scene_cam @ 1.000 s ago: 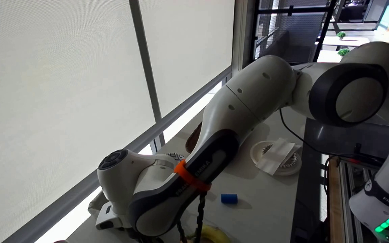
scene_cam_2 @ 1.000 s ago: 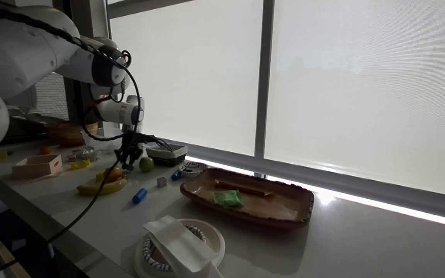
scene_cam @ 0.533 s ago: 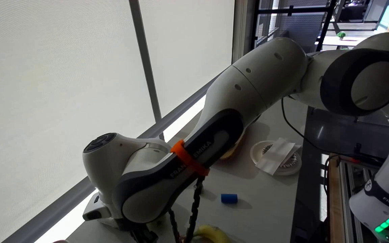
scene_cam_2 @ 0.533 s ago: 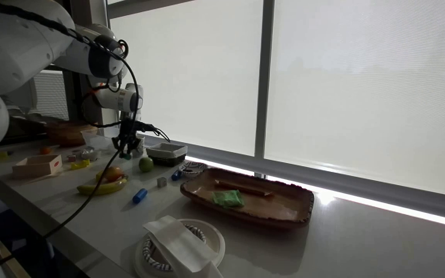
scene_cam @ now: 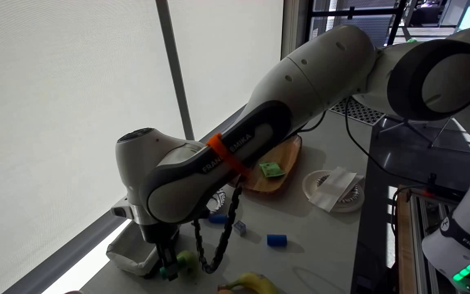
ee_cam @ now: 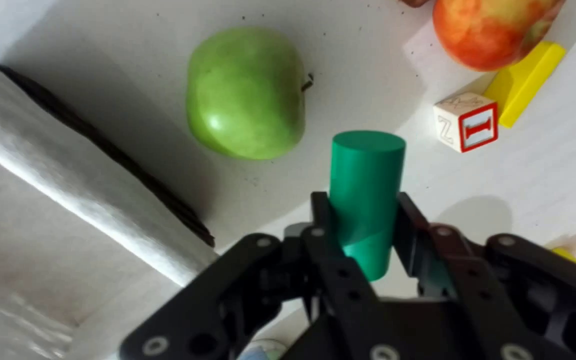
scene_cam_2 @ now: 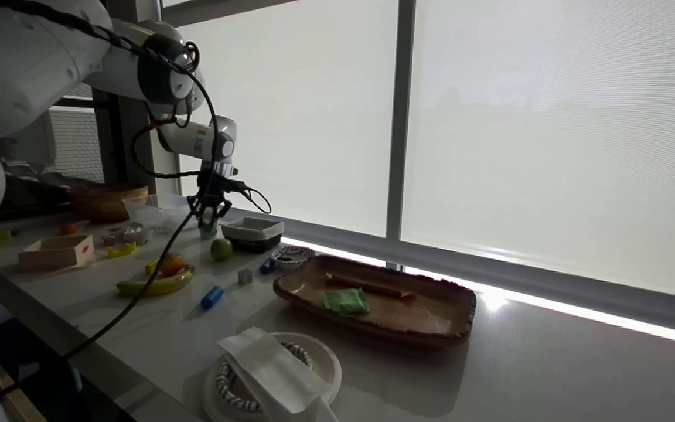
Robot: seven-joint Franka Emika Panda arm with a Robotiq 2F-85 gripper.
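My gripper [ee_cam: 363, 212] is shut on a green cylinder [ee_cam: 366, 170], with one finger against each side of it. In the wrist view the cylinder is held off the white table, near a green apple [ee_cam: 245, 95]. A dark basket with a pale liner [ee_cam: 83, 165] lies to the left there. In an exterior view the gripper [scene_cam: 169, 267] hangs beside the basket [scene_cam: 135, 249], with the apple [scene_cam: 190, 263] close by. In an exterior view the gripper [scene_cam_2: 210, 214] is above the table, left of the basket [scene_cam_2: 254, 228] and behind the apple [scene_cam_2: 221, 249].
A letter block [ee_cam: 468, 122], a yellow block [ee_cam: 525, 82] and a red-yellow fruit [ee_cam: 493, 30] lie near. A banana [scene_cam_2: 156, 285], blue cylinders [scene_cam_2: 212, 297], a wooden tray [scene_cam_2: 431, 313] with a green packet [scene_cam_2: 346, 300], and a plate [scene_cam_2: 329, 357] stand around. The window blind [scene_cam_2: 290, 117] borders the table.
The arm has risen and the gripper has moved up and toward the window with the green cylinder in it. The basket, apple and tray show more in an exterior view.
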